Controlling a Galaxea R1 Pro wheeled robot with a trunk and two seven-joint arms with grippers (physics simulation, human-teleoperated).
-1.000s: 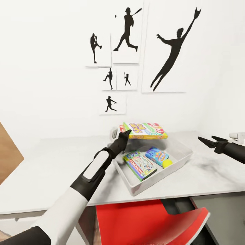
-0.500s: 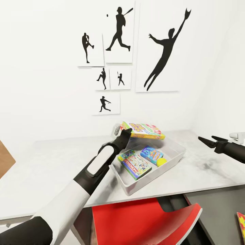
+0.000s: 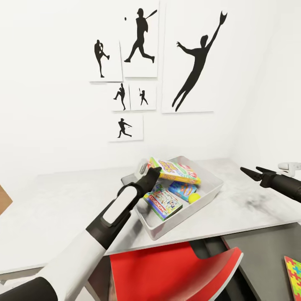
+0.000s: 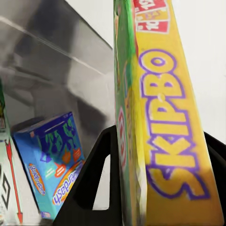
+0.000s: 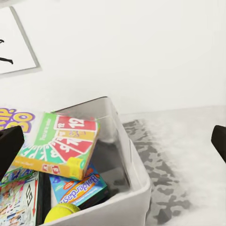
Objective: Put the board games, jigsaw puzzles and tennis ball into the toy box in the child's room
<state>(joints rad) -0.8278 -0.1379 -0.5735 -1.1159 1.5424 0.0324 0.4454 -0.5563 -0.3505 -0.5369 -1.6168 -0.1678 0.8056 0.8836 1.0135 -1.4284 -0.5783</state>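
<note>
- Our left gripper (image 3: pixel 153 170) is clamped on the end of the yellow game box (image 3: pixel 175 170); the left wrist view has the box (image 4: pixel 160 117) edge-on between the two black fingers (image 4: pixel 94 183), closed onto its thickness
- That box hangs tilted over the far side of the grey tray (image 3: pixel 167 228), not yet lying flat inside
- In the tray: the green-edged game box (image 3: pixel 163 201), the small blue game box (image 3: pixel 182 189) and the tennis ball (image 3: pixel 193 198) near the right wall
- Tray sits on the pale desk top (image 3: pixel 54 200), at an angle, near the corner of the room
- Our right gripper (image 3: pixel 249 171) hovers well off to the right above the desk, fingers wide open, holding nothing
- One jigsaw sheet (image 3: pixel 293 274) lies on the dark desk top (image 3: pixel 259 259), low right, outside the tray
- Red chair (image 3: pixel 167 271) tucked under the desk edge in front of us
- Risk, our judgement: released from this tilt, the yellow box may land propped on the rim or on the blue box and slide out over the wall
- Risk: the grip is at one end only, so the box could pivot or slip while we lower it
- Risk: pushing down on the stacked boxes could shove the tray along the desk or set the ball rolling
</note>
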